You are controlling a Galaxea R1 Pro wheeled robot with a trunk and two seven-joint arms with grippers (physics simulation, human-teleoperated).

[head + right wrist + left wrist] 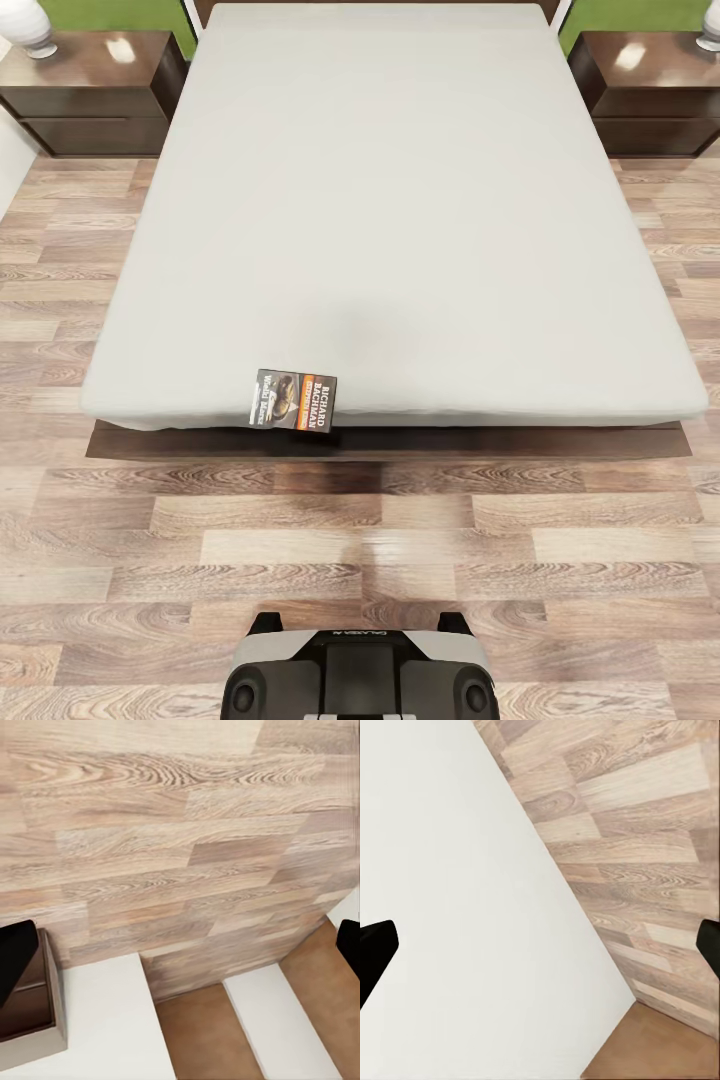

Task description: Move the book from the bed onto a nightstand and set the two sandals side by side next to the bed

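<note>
book (297, 400) lies at the near edge of the bed (400, 200), poking over it a bit, so roll close and reach with one gripper, both showing fingers (375, 952) spread wide and holding nothing.

Bed (400, 200) fills centre. Book (297, 399) on mattress edge at 6 o'clock. Nightstands at 10 (95, 90) and 2 (650, 90). Robot base (360, 665) at 6.

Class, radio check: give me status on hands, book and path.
Both hands open, empty. Book at the foot edge of the bed, overhanging. Nightstands flank the headboard. Bare floor between robot and bed.
</note>
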